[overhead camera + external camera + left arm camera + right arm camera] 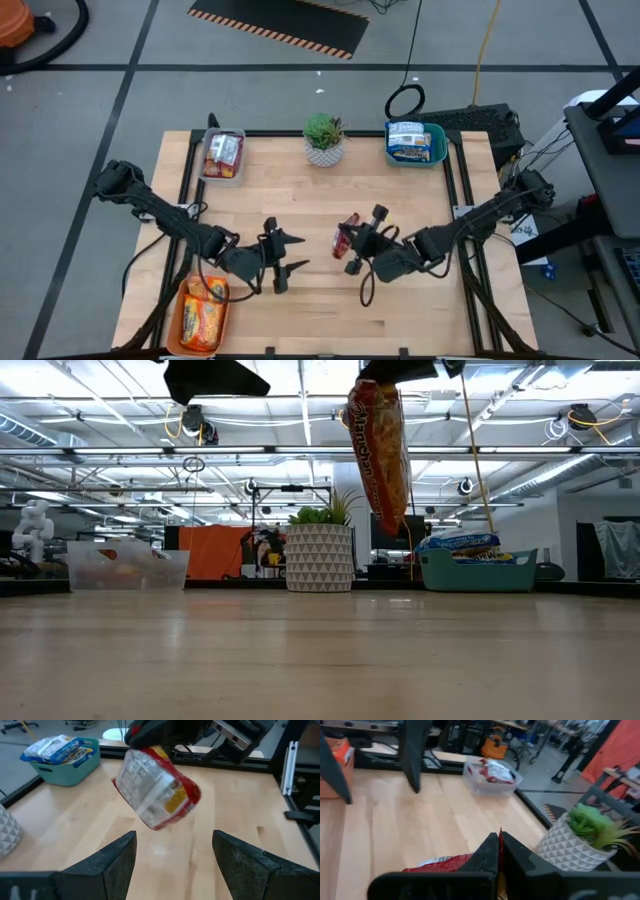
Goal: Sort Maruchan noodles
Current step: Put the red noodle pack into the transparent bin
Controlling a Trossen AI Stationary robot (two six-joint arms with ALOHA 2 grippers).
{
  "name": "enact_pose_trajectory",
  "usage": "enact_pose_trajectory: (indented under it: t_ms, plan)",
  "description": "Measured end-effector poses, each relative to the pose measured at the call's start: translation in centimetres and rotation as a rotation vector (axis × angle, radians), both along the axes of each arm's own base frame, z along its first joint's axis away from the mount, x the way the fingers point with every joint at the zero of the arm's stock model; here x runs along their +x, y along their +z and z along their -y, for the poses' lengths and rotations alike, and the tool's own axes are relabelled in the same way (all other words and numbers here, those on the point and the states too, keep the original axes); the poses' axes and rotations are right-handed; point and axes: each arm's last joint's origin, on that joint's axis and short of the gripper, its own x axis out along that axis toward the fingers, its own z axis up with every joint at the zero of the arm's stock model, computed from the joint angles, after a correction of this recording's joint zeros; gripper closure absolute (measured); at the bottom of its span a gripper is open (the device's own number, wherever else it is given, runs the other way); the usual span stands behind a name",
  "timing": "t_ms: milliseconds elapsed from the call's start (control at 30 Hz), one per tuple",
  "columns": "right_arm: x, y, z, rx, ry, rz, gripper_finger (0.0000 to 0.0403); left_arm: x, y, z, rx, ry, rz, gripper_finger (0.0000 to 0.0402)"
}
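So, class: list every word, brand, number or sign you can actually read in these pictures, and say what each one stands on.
"Maruchan": runs lengthwise down the red noodle packet hanging from the right claw, low view.
Back panel of that packet, left wrist view: print too blurred to read.
Blue-white packets in the teal tray: print too small to read.
Packets in the clear tray and orange tray: unreadable.
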Motion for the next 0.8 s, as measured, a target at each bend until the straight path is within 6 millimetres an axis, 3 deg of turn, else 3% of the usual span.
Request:
enact_pose_trajectory:
  t_ms: [300,533,800]
  plan:
    - [0.3,-0.1,0.3,0.029,0.034,-0.014,0.0403,1.6,-1.7,-0.1,-0.009,-0.021,-0.016,0.0138]
    - [0.3,-0.1,0.2,0.049,0.068,-0.021,0.0403,4.4,-4.5,1.5,-0.025,-0.145,0.075,0.0138]
    - [0.3,-0.1,0.2,0.051,0.069,-0.016,0.0403,5.8,-8.2,0.9,-0.027,-0.036,0.024,0.0137]
